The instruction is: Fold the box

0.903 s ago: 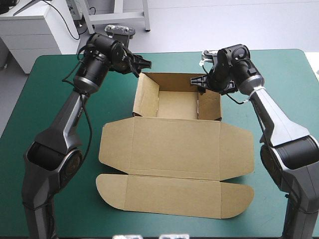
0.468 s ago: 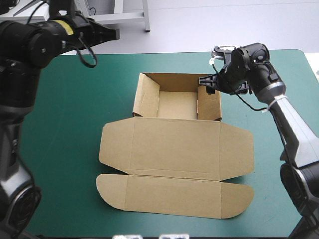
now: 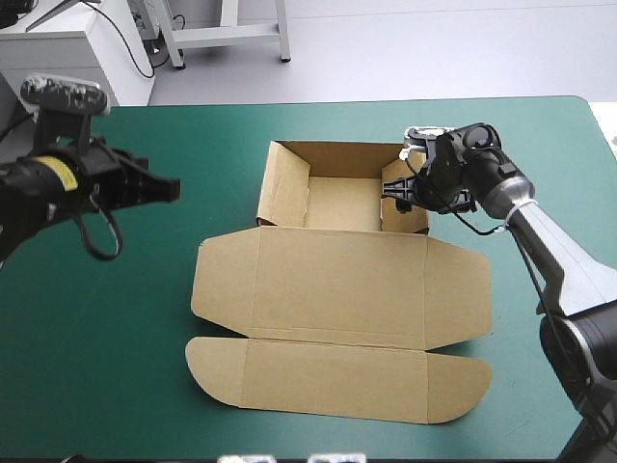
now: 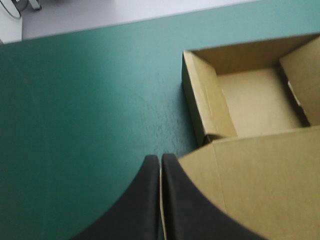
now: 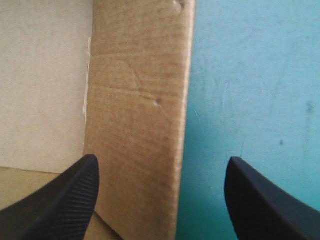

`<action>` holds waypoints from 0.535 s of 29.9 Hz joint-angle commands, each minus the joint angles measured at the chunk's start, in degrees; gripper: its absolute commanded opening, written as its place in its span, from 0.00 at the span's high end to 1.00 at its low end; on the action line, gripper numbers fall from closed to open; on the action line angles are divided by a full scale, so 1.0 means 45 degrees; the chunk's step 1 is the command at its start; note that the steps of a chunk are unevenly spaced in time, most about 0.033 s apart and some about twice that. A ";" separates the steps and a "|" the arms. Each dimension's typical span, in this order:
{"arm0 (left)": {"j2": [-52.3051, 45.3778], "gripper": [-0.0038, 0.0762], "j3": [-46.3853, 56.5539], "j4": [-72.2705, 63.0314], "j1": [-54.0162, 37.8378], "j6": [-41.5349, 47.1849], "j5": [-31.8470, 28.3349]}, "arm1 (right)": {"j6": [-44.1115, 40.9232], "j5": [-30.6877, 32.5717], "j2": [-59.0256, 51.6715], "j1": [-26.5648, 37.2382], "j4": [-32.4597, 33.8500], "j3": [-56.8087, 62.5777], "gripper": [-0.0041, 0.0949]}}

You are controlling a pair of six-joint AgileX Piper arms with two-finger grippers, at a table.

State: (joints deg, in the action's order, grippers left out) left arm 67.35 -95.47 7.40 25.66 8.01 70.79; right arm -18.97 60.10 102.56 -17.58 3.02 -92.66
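The brown box point(image 3: 342, 203) stands as an open tray with its walls raised. Its lid point(image 3: 337, 289) lies flat toward the table's front, ending in a rounded flap point(image 3: 337, 381). My right gripper point(image 3: 393, 189) is open and straddles the tray's right wall point(image 5: 140, 115), one finger point(image 5: 65, 200) inside the tray and the other outside over the teal-green cover. My left gripper point(image 3: 172, 188) is shut with nothing in it and hovers well left of the tray. In the left wrist view the tray point(image 4: 250, 95) and a lid corner point(image 4: 260, 185) lie ahead of the gripper point(image 4: 160, 159).
The table's far edge point(image 3: 328, 102) runs a short way behind the tray. Teal-green cover point(image 3: 116, 318) stretches left of the box, and a narrower strip point(image 3: 525, 367) lies to its right under the right arm.
My left arm has swung away from the tray's back left corner, out to the left and toward the front. My right gripper has come down over the right wall.
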 commanded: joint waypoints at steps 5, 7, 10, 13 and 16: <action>-0.3569 0.96 0.4790 -0.0047 0.0021 0.0623 -0.1944 | 0.0188 -0.0395 0.0386 0.0014 -0.0331 -0.0245 0.30; -0.4432 0.96 0.6076 -0.0047 0.0021 0.0623 -0.2246 | 0.0418 -0.0243 0.0716 0.0014 -0.0587 -0.0245 0.33; -0.5651 0.96 0.7787 -0.0047 0.0021 0.0623 -0.2707 | 0.0691 0.0104 0.1072 0.0014 -0.0852 -0.0245 0.42; -0.6850 0.96 0.9474 -0.0128 0.0021 0.0623 -0.3385 | 0.0667 0.0211 0.1146 0.0014 -0.0852 -0.0245 0.65; -0.7999 0.96 1.0775 -0.0174 0.0021 0.0623 -0.4050 | 0.0667 0.0125 0.1022 0.0014 -0.0827 -0.0438 0.93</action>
State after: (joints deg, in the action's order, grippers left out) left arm 34.91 -50.38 6.97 25.66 10.08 59.12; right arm -16.69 61.39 110.60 -17.58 0.00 -92.65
